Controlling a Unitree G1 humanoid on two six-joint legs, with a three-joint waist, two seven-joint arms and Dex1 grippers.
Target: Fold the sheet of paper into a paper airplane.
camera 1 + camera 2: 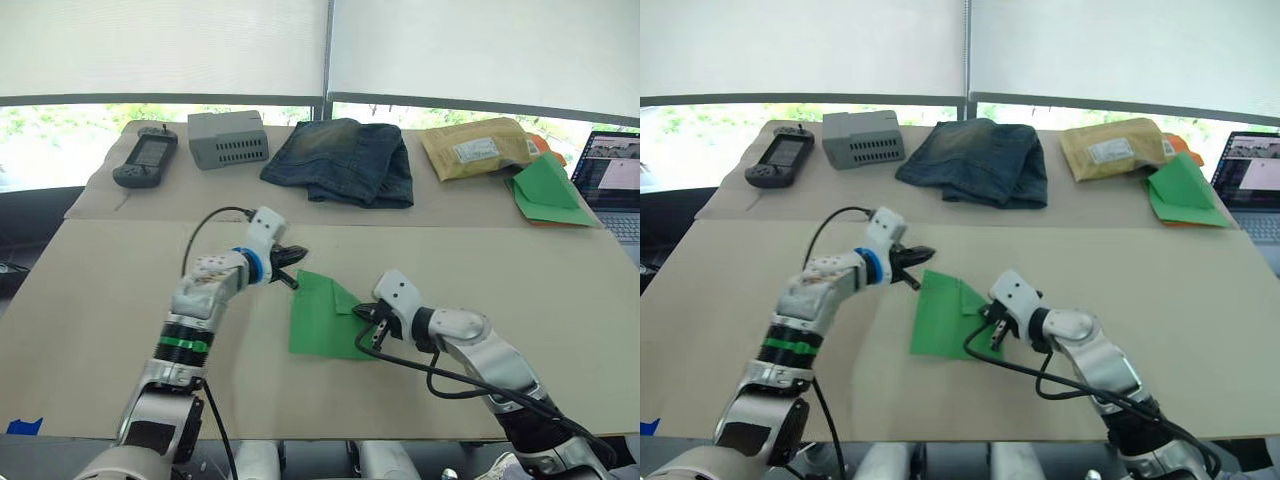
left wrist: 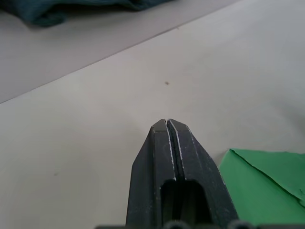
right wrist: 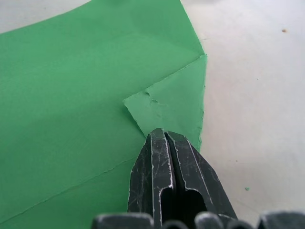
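The sheet of paper [image 1: 318,325] lies flat on the tan table [image 1: 120,300], bright green, with its far right corner folded over into a small triangular flap [image 3: 176,105]. My right gripper [image 1: 367,315] is shut, its tip resting at the flap's near edge with nothing between the fingers [image 3: 157,157]. At the sheet's far left corner my left gripper [image 1: 294,268] is also shut and empty; that green corner [image 2: 267,181] shows just beside its fingers [image 2: 167,152], apart from them.
Along the far side of the table lie a handheld console [image 1: 146,157], a grey box [image 1: 228,138], folded jeans [image 1: 345,160], a padded envelope [image 1: 475,147] and a bigger green triangular paper with orange edge [image 1: 548,190]. A laptop [image 1: 614,180] stands at the far right.
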